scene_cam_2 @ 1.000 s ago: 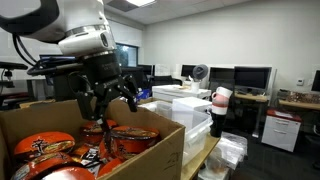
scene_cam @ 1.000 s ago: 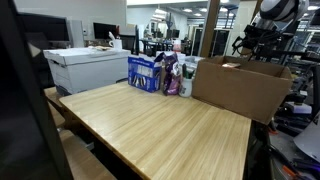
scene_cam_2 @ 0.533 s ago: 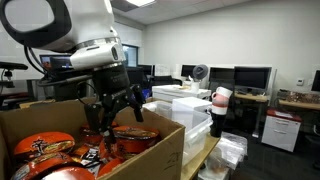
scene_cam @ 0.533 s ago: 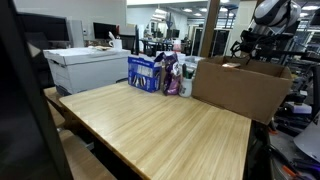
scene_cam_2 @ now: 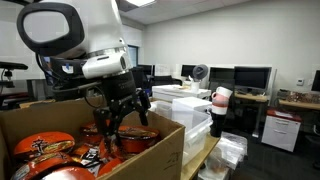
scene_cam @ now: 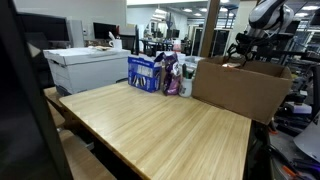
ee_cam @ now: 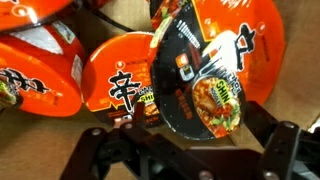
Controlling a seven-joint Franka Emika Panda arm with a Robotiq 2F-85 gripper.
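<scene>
- Noodle bowl (ee_cam: 200,80), round, orange plastic w/ a black-and-orange printed lid, is leaning on its edge inside the box, lid facing the wrist cam. It is lying straight ahead of the gripper, approx centred btwn the two fingers.
- Its lid is showing as a tall oval in wrist view, long axis running away from the gripper and tilting a little.
- Black two-finger gripper (ee_cam: 190,158) is hovering just above the bowl, jaws spread wide, holding nothing and touching nothing.
- Other orange noodle bowls (ee_cam: 120,90) are lying flatter beside it, crowding against its rim on one side.
- Brown cardboard box (scene_cam_2: 150,150) is holding all the bowls. The white arm (scene_cam_2: 90,55) is reaching down into its open top.
- In an exterior view the box is sitting at a corner of the light wooden table (scene_cam: 160,130), w/ a blue carton pack (scene_cam: 145,73) standing near it.
- Room is looking like an office/lab: dark monitors (scene_cam_2: 250,77) on desks in the bg, white boxes (scene_cam_2: 185,105) stacked beside the table.
</scene>
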